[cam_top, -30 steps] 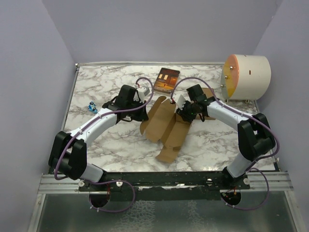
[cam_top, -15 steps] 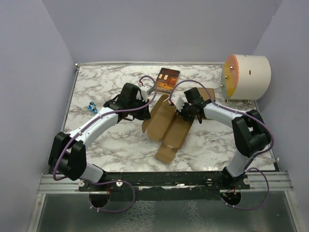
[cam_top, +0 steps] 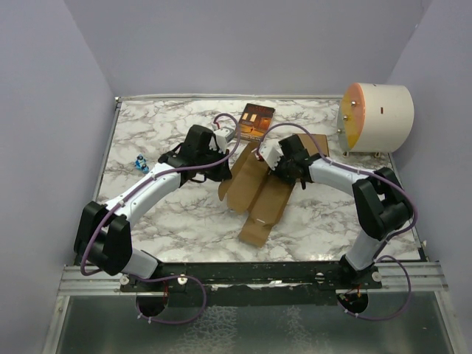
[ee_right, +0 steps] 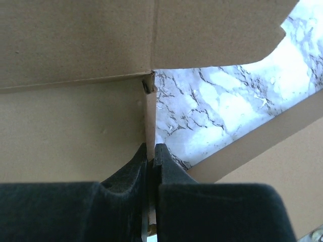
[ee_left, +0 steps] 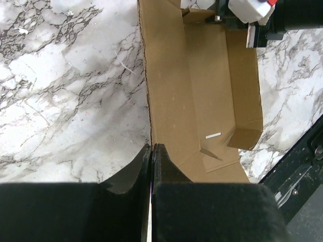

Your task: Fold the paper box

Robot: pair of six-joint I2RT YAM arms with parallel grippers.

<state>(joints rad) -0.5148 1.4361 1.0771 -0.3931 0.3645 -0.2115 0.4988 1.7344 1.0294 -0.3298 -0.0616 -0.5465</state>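
Note:
The paper box [cam_top: 258, 193] is a wide brown die-cut sheet, partly folded, in the middle of the marble table. In the left wrist view it [ee_left: 202, 101] shows a raised left panel and a small folded flap at lower right. My left gripper [cam_top: 226, 168] is shut on the sheet's left edge [ee_left: 151, 147]. My right gripper [cam_top: 276, 165] is shut on the edge of an upright panel at the sheet's far right; in the right wrist view the cardboard [ee_right: 75, 121] fills the left and top, and my jaws [ee_right: 150, 147] pinch it.
A dark red-brown book [cam_top: 256, 122] lies at the back behind the sheet. A brown carton [cam_top: 319, 141] is partly hidden behind the right arm. A big white drum with an orange face [cam_top: 376, 116] stands at back right. A small blue object [cam_top: 140, 164] lies at the left.
Both grippers have moved a little toward the back, the right one also leftward, and the sheet has shifted with them. The left one stays shut on the cardboard; the right one has just closed on it.

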